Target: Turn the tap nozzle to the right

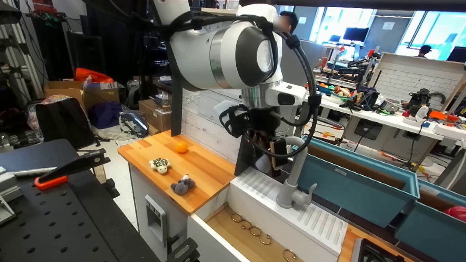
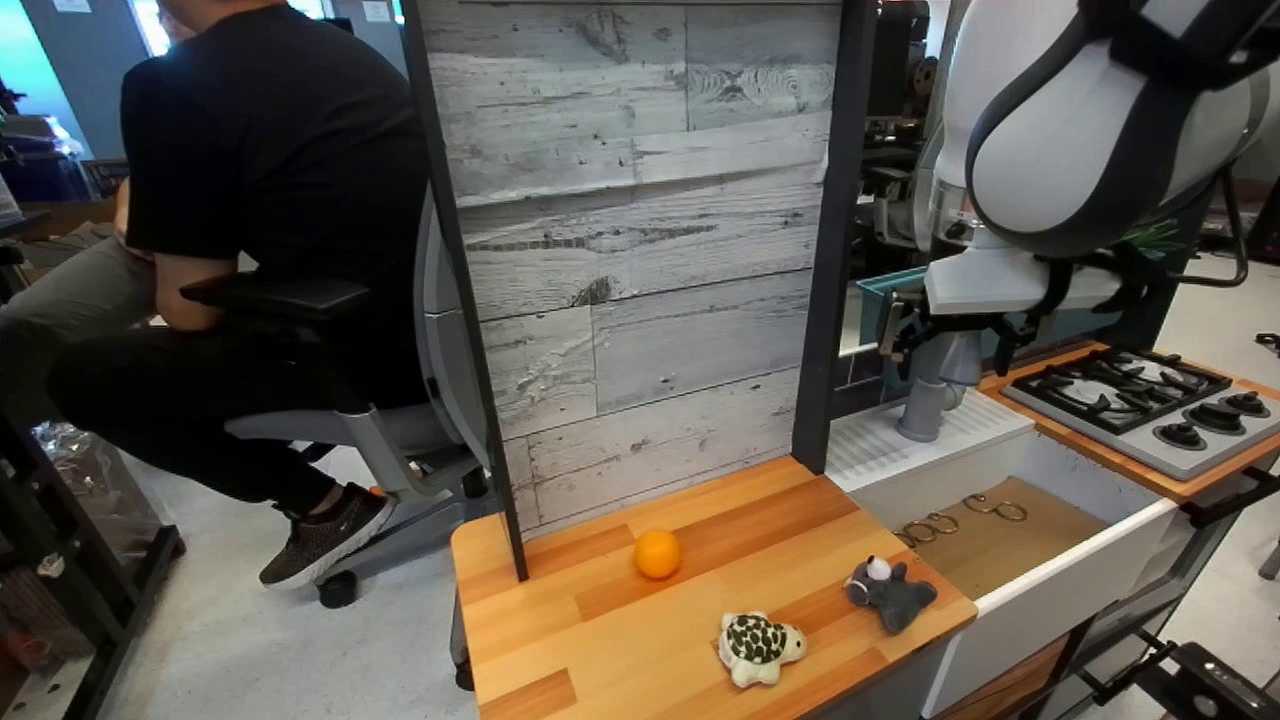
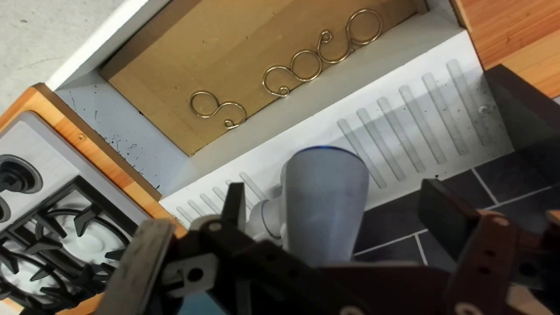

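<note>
The tap nozzle (image 1: 300,160) is a grey arched spout on a short base behind the white sink (image 1: 262,218). Its flared end hangs beside the gripper in an exterior view, and it also shows in another exterior view (image 2: 922,408). In the wrist view the flared nozzle (image 3: 323,201) fills the middle and points toward the basin. My gripper (image 3: 339,205) is open, with one finger on each side of the nozzle and visible gaps on both sides. In both exterior views the gripper (image 1: 273,156) is at the spout's upper part, pointing down. The spout's top bend is partly hidden by the gripper.
A tap handle (image 1: 308,194) sticks out beside the base. Metal rings (image 3: 306,65) lie in the basin. A gas hob (image 2: 1140,405) adjoins the sink. An orange (image 2: 657,554), a turtle toy (image 2: 758,648) and a grey plush (image 2: 890,595) lie on the wooden counter. Teal bins (image 1: 353,185) stand behind.
</note>
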Motion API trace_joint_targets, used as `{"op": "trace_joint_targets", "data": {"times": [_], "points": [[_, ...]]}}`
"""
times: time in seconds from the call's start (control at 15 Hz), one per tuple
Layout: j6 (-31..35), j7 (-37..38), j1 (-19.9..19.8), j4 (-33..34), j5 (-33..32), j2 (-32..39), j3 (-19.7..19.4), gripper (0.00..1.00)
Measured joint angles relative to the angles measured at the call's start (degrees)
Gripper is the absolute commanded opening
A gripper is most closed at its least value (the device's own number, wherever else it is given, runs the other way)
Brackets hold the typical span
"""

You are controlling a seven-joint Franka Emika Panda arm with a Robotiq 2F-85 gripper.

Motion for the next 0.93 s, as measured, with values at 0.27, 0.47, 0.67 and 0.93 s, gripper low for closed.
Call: {"op": "trace_joint_targets", "data": {"times": [0.27, 0.47, 0.67, 0.93], "points": [[1.6, 0.01, 0.54, -1.86, 0.0, 0.01, -1.37, 1.0], [4.85, 0.01, 0.74, -4.29, 0.0, -0.49, -2.71, 1.0], [10.25, -0.15, 0.8, -7.3, 0.05, -0.75, -4.01, 1.0], [17.64, -2.4, 0.81, -11.28, 2.74, -1.29, -4.83, 1.0]]}}
